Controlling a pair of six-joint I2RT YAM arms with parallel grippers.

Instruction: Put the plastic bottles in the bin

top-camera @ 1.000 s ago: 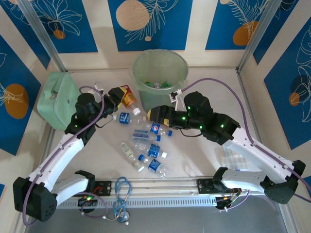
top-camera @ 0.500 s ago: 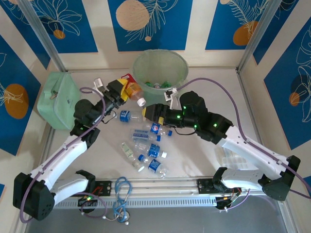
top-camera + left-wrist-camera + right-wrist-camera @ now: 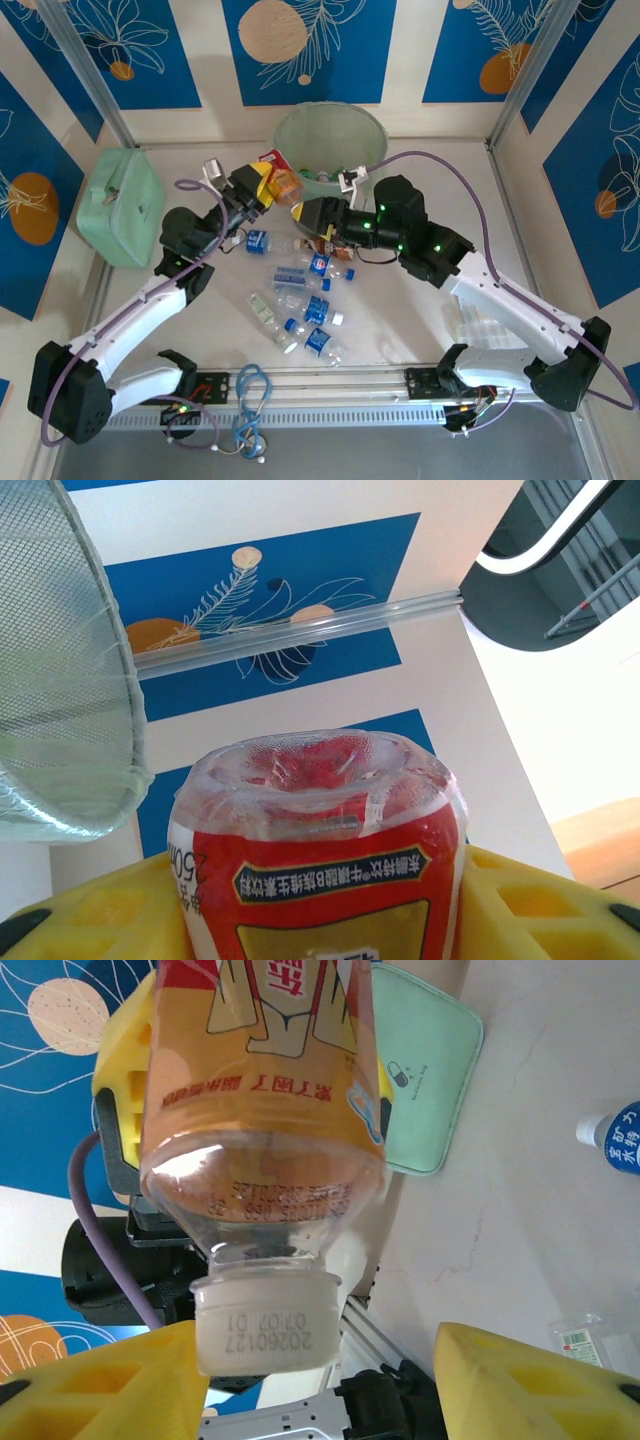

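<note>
The left pincer (image 3: 268, 187) has risen toward the upper middle of the frame, clamped on the orange bottle (image 3: 285, 186), which now hangs at the near rim of the bin (image 3: 330, 105). The right pincer (image 3: 305, 214) has slid left to just below it, fingers standing apart, the bottle's white cap beside one. Other bottles (image 3: 300, 278) lie scattered mid-frame.

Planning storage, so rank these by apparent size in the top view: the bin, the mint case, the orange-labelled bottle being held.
1-2. The bin and the mint case: about alike, left unranked.
3. The orange-labelled bottle: far smaller, though held up nearer the camera.
</note>
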